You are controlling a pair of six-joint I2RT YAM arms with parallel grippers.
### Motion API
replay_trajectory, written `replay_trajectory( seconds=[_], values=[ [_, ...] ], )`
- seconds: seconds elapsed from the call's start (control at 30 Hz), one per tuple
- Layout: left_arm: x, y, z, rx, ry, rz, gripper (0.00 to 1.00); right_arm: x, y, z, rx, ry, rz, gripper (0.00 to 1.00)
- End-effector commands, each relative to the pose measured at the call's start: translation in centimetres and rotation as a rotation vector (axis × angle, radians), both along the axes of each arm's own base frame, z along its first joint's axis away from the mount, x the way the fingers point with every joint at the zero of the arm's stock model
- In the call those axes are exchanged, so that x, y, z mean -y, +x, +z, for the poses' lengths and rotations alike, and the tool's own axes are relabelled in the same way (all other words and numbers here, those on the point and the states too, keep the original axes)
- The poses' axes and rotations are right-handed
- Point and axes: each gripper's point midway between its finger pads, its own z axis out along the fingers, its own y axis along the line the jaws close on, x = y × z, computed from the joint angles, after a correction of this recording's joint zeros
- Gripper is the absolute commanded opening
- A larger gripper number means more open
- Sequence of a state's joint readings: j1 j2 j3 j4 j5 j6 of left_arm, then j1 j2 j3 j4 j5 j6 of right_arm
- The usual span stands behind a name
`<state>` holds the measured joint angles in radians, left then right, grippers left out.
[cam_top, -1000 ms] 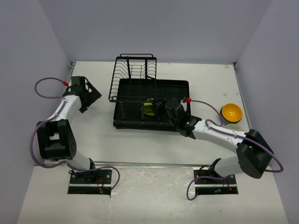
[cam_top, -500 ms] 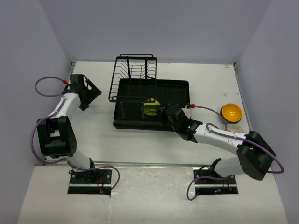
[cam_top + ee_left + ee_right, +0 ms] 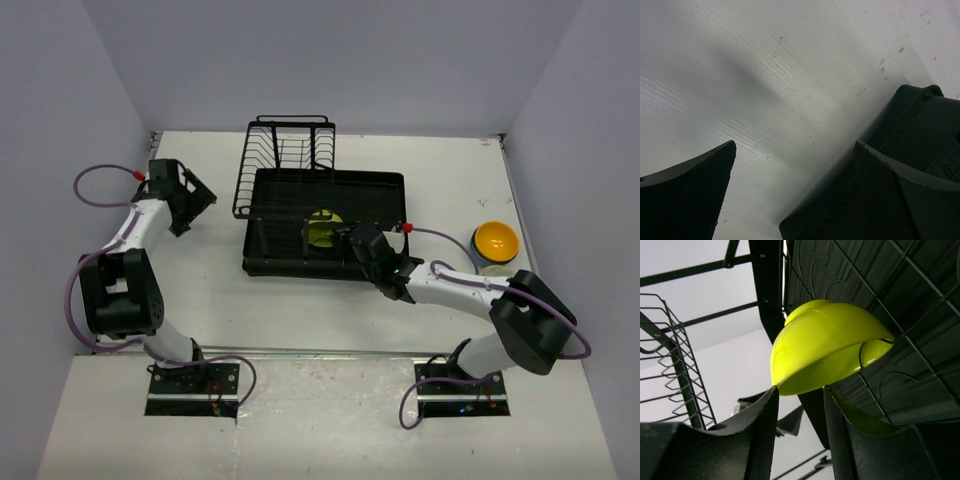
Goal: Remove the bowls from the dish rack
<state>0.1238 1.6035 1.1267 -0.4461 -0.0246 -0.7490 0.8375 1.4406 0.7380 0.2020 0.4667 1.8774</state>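
Observation:
The dish rack is a black tray [image 3: 380,190] with an upright wire section [image 3: 285,160] at its back left. A yellow-green bowl [image 3: 322,230] sits tilted in the tray's front part. My right gripper [image 3: 345,240] is inside the tray right beside it. In the right wrist view the bowl [image 3: 825,342] fills the middle, and its lower rim hangs just above the narrow gap of my open right gripper [image 3: 801,390]. An orange bowl [image 3: 495,240] stands on the table at the right. My left gripper [image 3: 195,200] is open and empty over bare table [image 3: 790,75].
The orange bowl rests on something pale [image 3: 500,268] whose shape I cannot make out. Tray wires [image 3: 920,320] run close round the yellow-green bowl. A black moulded corner [image 3: 920,125] lies by the left gripper's right finger [image 3: 900,200]. Grey walls enclose the table.
My right gripper has come down a little, still beside the yellow-green bowl. The left arm has barely moved.

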Motion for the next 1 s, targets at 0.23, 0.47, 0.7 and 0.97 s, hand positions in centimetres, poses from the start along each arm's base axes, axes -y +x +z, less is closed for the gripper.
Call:
replay_trajectory(
  seconds=[0.23,0.47,0.7,0.97],
  values=[
    [-0.3,1.2,0.8,0.045,-0.006,-0.005,1.0,-0.8,3.0,1.5,0.042,0.072,-0.083,0.41],
    [0.0,1.2,0.7,0.046,-0.032,-0.013,1.0,-0.3,2.9,1.2,0.053,0.07,-0.095,0.4],
    [-0.2,0.8,0.3,0.037,-0.017,-0.01,1.0,-0.4,3.6,-0.1,0.024,0.086,-0.135,0.1],
    [-0.6,0.8,0.5,0.045,-0.017,0.004,1.0,-0.1,3.7,-2.3,-0.01,0.144,-0.178,0.0]
  ],
)
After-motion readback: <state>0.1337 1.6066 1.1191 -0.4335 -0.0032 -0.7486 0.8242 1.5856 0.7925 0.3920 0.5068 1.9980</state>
